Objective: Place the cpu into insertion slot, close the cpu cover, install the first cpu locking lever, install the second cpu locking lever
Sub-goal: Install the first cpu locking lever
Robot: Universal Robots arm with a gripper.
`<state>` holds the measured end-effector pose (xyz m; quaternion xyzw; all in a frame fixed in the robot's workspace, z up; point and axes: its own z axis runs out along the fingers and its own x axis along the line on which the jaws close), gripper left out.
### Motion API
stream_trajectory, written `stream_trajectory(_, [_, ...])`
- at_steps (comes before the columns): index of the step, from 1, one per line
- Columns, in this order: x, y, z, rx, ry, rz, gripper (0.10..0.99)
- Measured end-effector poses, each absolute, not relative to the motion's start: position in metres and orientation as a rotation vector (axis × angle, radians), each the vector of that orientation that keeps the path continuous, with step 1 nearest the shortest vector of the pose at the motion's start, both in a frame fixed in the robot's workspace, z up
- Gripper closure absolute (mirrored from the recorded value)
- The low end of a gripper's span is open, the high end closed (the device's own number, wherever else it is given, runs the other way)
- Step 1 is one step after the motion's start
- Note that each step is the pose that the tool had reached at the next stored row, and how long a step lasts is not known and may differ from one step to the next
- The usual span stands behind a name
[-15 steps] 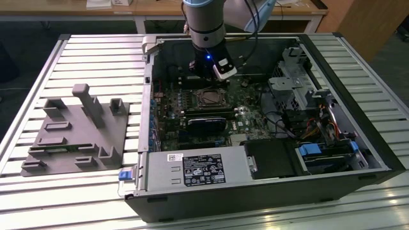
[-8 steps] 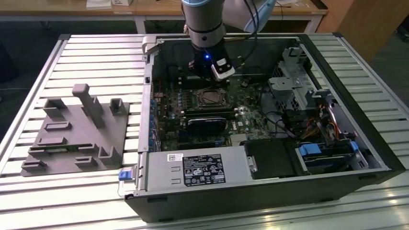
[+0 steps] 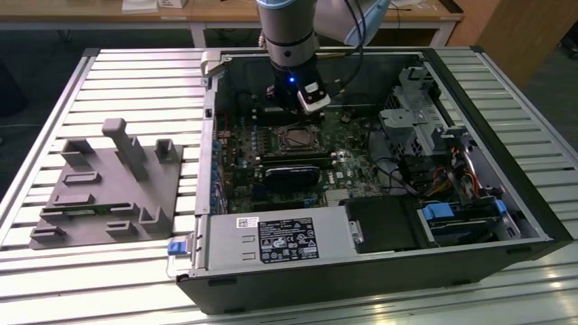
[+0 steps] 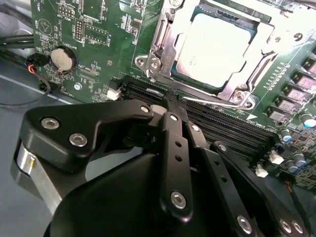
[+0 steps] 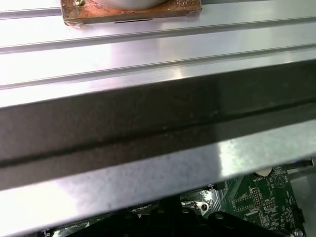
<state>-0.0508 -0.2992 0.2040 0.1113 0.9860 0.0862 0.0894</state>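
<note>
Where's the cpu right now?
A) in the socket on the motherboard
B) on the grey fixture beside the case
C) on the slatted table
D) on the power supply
A: in the second wrist view the silver cpu lies in the socket, ringed by its metal frame.

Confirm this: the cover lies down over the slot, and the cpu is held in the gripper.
Wrong on the cpu. It is not in the gripper; it sits in the slot, with the cover down over it, as the second wrist view shows. The gripper hangs near the slot.
</note>
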Motion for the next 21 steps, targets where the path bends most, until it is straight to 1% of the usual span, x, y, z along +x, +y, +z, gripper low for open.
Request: stream_trajectory(21, [-0.0512, -0.2985, 0.1971, 0.445, 2.903, 0.231, 0.980])
